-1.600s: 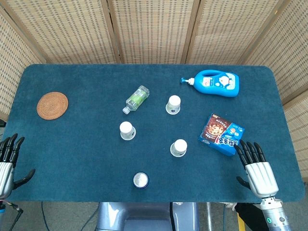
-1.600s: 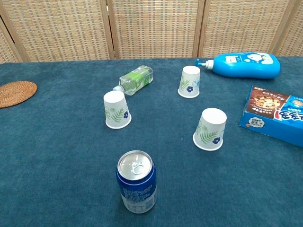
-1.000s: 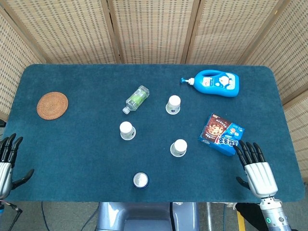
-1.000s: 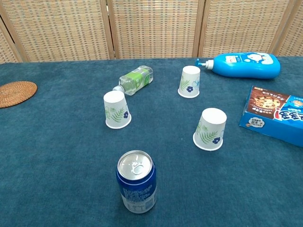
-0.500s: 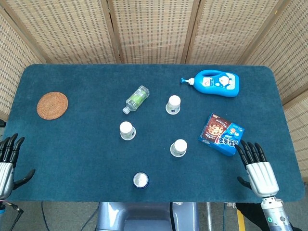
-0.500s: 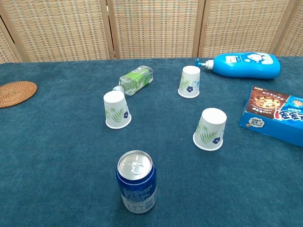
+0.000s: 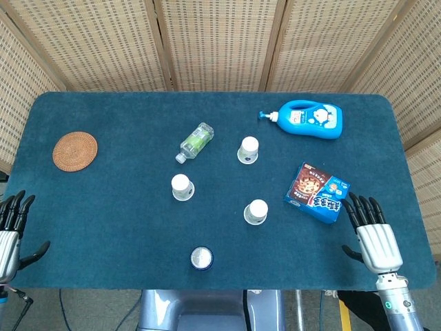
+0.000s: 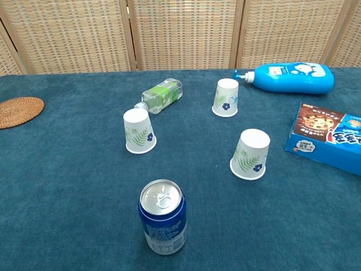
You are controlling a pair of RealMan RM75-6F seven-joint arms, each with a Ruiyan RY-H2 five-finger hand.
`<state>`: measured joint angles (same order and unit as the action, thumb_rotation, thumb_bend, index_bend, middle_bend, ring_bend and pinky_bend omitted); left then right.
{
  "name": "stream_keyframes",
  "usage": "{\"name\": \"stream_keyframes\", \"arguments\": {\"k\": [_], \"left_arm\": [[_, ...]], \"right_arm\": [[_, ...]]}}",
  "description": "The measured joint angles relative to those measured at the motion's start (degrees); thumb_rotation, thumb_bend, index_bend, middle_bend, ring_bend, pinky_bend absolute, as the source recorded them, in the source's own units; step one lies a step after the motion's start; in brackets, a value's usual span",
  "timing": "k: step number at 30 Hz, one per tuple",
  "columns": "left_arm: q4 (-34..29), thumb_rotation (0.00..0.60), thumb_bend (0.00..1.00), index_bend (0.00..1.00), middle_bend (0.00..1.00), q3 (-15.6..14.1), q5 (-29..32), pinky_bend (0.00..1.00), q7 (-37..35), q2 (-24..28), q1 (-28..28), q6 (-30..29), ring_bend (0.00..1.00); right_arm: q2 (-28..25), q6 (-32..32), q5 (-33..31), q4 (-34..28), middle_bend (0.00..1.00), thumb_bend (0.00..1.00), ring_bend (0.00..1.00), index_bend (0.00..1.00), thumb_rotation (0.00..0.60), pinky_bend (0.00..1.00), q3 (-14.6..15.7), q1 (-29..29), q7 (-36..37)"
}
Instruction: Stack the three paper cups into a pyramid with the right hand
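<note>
Three white paper cups with leaf and flower prints stand upside down and apart on the blue table: a far cup (image 7: 249, 149) (image 8: 226, 97), a left cup (image 7: 182, 186) (image 8: 139, 131) and a near-right cup (image 7: 256, 211) (image 8: 251, 154). My right hand (image 7: 374, 235) hovers above the table's near right edge, fingers spread and empty, well right of the near-right cup. At the near left edge hovers my left hand (image 7: 9, 231), also empty with fingers apart. Neither hand shows in the chest view.
A blue soda can (image 7: 201, 258) (image 8: 162, 217) stands near the front edge. A small green bottle (image 7: 195, 142) (image 8: 160, 95) lies beside the left cup. A blue detergent bottle (image 7: 307, 118) (image 8: 290, 77), a cookie box (image 7: 317, 192) (image 8: 330, 136) and a woven coaster (image 7: 75, 149) (image 8: 18, 110) lie around.
My right hand has shifted slightly to the right along the table's near edge. The cups and my left hand have stayed where they were.
</note>
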<state>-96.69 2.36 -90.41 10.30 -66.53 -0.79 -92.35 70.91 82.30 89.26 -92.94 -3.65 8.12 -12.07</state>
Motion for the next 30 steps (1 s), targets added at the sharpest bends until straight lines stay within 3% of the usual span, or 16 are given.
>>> {"name": "stream_keyframes", "arguments": {"k": [9,16,23,30], "left_arm": [[0.1,0.6,0.24,0.0,0.0,0.5,1.1,0.07,-0.3,0.0,-0.3,0.5,0.0],[0.6,0.6,0.24,0.0,0.0,1.0,2.6,0.07,-1.6,0.3,-0.6,1.3,0.0],[0.8,0.6,0.24,0.0,0.0,0.9,3.1,0.07,-2.5,0.5,-0.8,2.1,0.0],[0.5,0.6,0.24,0.0,0.0,0.6,2.9,0.07,-2.8,0.7,-0.9,2.3,0.0]], "right_arm": [[-2.3,-6.1,-3.2,-6.2,0.0,0.12,0.0,0.15,0.6,0.08,-5.9,6.8,-2.3],[-1.9,-14.3,-11.9,-10.8,0.0,0.12,0.0,0.19,0.6,0.09,-10.3,14.2,-10.5],[1.4,-18.1,-20.5,-13.9,0.0,0.12,0.0,0.19,0.6,0.09,-10.8,18.7,-19.2],[6.2,-19.1,-24.1,-16.1,0.0,0.12,0.0,0.2,0.6,0.09,-10.5,23.3,-25.2]]}}
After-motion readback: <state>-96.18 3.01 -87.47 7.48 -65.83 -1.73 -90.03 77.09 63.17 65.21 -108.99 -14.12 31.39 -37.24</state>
